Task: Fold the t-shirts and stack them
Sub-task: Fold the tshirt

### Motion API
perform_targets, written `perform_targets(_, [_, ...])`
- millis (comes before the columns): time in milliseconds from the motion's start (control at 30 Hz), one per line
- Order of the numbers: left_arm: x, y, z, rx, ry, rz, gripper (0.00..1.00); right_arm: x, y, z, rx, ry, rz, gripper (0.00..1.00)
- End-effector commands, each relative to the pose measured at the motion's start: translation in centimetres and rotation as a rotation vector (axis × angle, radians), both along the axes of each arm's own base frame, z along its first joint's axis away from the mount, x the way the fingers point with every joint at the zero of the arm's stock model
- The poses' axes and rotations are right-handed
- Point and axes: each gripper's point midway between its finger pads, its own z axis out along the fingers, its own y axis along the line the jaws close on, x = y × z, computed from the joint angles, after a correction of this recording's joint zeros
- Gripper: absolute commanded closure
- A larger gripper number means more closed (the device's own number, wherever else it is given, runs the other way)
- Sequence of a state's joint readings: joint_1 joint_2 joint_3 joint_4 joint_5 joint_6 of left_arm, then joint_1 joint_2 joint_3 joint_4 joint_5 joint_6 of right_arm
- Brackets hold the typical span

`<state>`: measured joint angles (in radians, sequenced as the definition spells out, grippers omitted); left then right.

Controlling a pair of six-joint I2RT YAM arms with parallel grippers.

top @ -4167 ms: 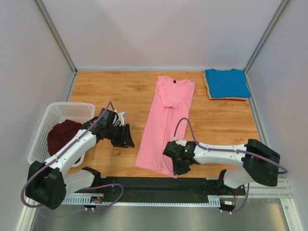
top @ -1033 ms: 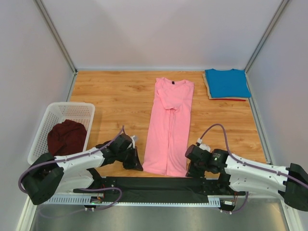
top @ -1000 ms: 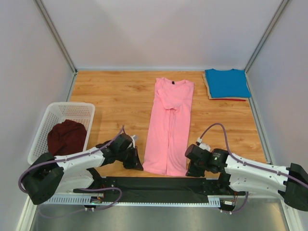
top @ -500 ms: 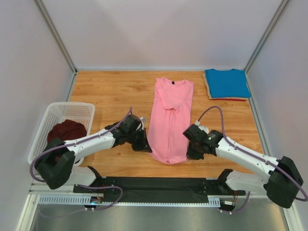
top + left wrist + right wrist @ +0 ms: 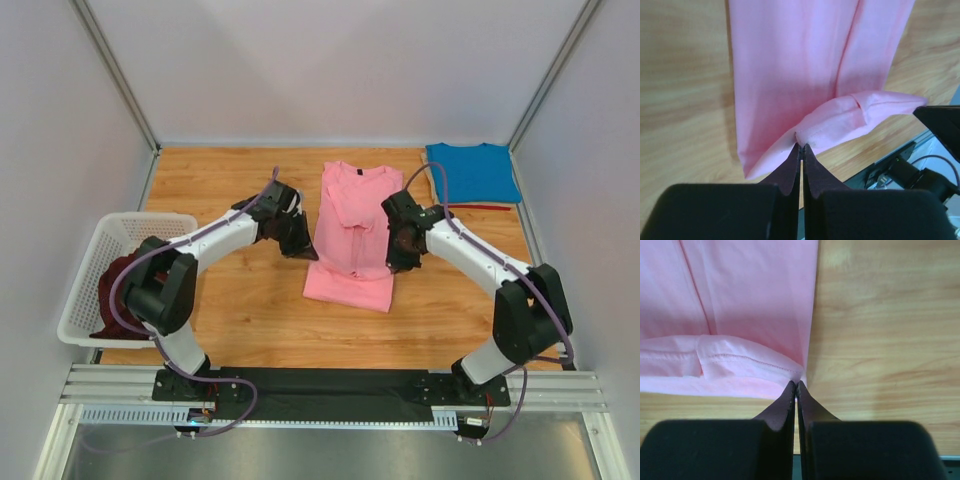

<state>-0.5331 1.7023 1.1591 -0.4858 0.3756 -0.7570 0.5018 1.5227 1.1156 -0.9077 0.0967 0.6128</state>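
A bright pink t-shirt (image 5: pixel 352 235) lies lengthwise in the middle of the table, its bottom hem lifted and carried back over its body. My left gripper (image 5: pixel 309 253) is shut on the hem's left corner (image 5: pixel 799 136). My right gripper (image 5: pixel 396 262) is shut on the hem's right corner (image 5: pixel 799 377). A folded blue t-shirt (image 5: pixel 470 172) rests at the far right corner. The dark maroon t-shirt (image 5: pixel 118 285) sits crumpled in the basket.
A white lattice basket (image 5: pixel 95 260) stands at the left edge. Under the blue shirt lie folded layers with a red edge (image 5: pixel 492 207) showing. Grey walls close off the table at the back and sides. A black mat (image 5: pixel 330 385) runs along the near edge.
Both arms have swung away from the near edge toward the table's far side, pulling the pink shirt's hem up and over its body. The shirt's visible length has shortened.
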Motion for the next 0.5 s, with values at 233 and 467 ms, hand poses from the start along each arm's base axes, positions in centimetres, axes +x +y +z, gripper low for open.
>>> perform_targets(233, [6.2,-0.6,0.8,-0.040,-0.001,0.000,1.00,6.9,-0.9,1.1,-0.025,-0.027,0.044,1.00])
perform_targets(467, [9.1,-0.7,0.8,-0.055,-0.009,0.013,1.00,9.5,-1.6,0.7,-0.010,-0.018,0.029,1.00])
